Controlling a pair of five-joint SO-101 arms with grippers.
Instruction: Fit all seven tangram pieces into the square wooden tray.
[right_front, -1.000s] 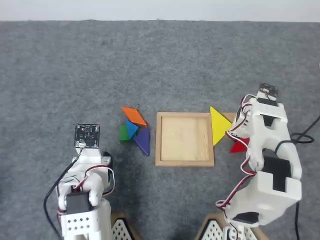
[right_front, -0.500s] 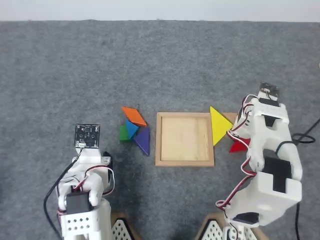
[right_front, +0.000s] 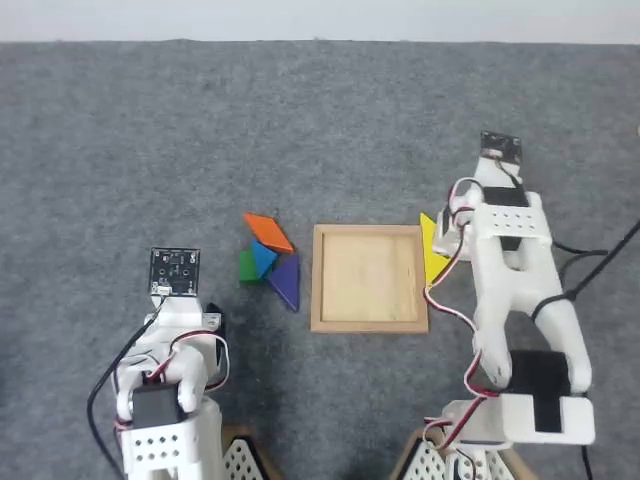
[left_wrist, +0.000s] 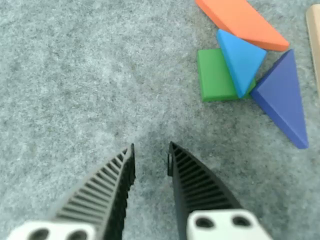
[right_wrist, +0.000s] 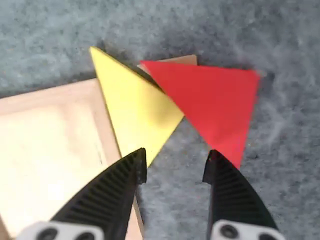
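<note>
Counts seven pieces: orange (right_front: 268, 230), green (right_front: 245, 266), light blue (right_front: 263, 257), dark blue (right_front: 286, 281), yellow (right_wrist: 132, 107), red (right_wrist: 212, 102), tan (right_wrist: 175, 60). One tray (right_front: 318, 280). One left pincer (left_wrist: 150, 150), one right pincer (right_wrist: 175, 160).

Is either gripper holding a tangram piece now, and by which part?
Nothing is held. The left gripper is open over the mat; the right gripper is open near the yellow triangle and red triangle.
</note>
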